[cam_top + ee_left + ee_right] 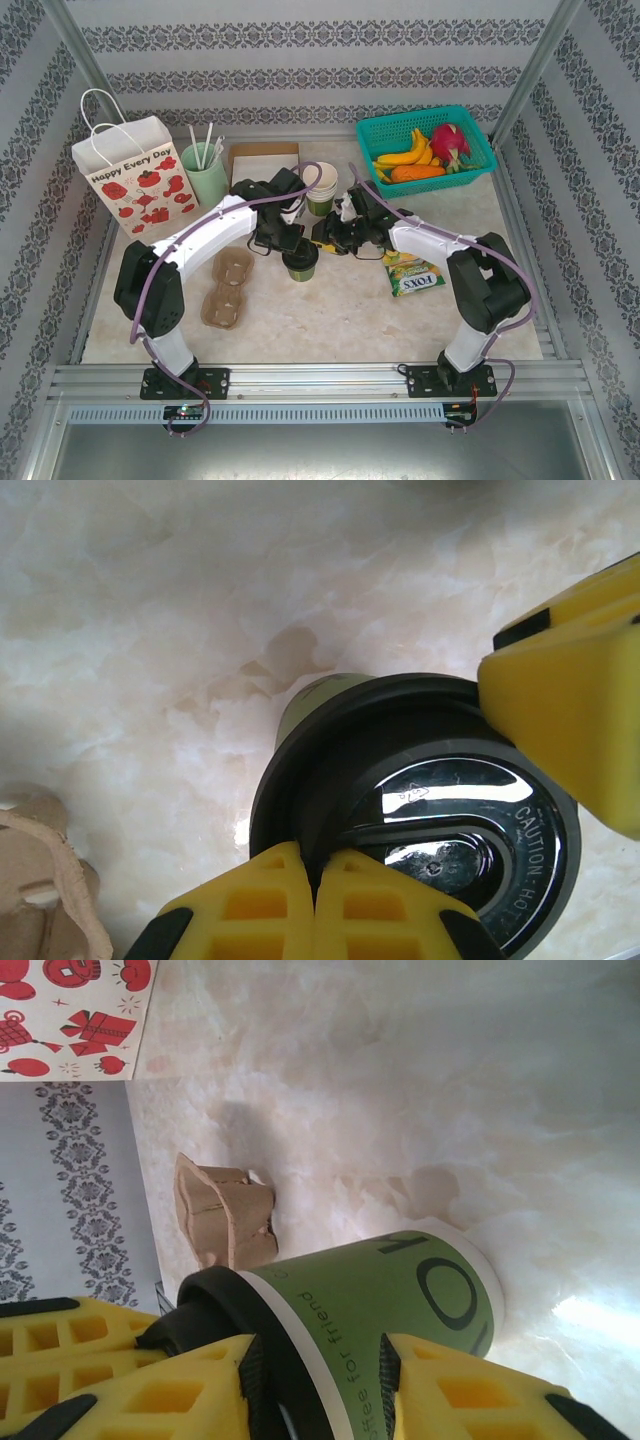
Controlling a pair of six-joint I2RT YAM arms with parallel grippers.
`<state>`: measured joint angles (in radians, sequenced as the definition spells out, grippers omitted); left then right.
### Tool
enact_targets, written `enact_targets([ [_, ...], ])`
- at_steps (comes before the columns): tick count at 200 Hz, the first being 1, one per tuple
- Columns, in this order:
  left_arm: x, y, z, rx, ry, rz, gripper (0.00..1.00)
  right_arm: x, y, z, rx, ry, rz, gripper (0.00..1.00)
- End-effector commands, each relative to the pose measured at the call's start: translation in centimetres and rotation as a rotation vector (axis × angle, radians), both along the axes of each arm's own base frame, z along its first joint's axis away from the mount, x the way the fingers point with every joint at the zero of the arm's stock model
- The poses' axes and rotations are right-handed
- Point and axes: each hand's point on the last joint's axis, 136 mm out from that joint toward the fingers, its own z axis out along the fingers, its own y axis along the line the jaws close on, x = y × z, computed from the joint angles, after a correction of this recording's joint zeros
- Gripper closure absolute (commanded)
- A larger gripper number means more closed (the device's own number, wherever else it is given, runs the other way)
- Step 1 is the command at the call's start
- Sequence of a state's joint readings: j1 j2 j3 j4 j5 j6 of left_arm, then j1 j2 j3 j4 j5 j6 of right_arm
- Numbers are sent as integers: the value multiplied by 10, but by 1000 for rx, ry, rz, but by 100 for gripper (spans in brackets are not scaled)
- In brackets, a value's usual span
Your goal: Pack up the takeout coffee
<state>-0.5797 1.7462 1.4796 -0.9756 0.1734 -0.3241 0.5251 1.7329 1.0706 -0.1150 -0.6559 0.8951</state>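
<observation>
The takeout coffee (300, 262), a green paper cup with a black lid, stands upright on the marble table just right of the cardboard cup carrier (225, 288). My left gripper (287, 240) is shut, its yellow fingertips (290, 880) together and pressed on the near rim of the glossy lid (450, 810). From the right, my right gripper (325, 240) is at the cup, part open: in the right wrist view one pad sits by the lid and the other on the green wall (400, 1290). A finger of the right gripper (570, 710) shows beside the lid in the left wrist view.
A red-printed paper bag (135, 180) stands at the back left, beside a mint holder with straws (205, 165). A stack of lidless cups (322, 185) is just behind the grippers. A teal basket of fruit (470, 160) sits back right, a snack packet (412, 272) to the right.
</observation>
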Motion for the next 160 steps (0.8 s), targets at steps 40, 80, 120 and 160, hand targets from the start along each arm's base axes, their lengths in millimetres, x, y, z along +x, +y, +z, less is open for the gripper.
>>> enact_targets([
  [40,-21,-19,-35,-30,113,-15,100,-31,26,-32,-35,116,94,61],
  [80,-22,-21,-35,-37,109,-7,100,-34,36,-35,-32,116,124,60],
  [120,-21,-16,-34,-9,97,1,100,-34,43,-34,-39,109,135,57],
  [160,-16,-2,-29,61,60,24,100,-24,35,-8,-63,6,99,53],
])
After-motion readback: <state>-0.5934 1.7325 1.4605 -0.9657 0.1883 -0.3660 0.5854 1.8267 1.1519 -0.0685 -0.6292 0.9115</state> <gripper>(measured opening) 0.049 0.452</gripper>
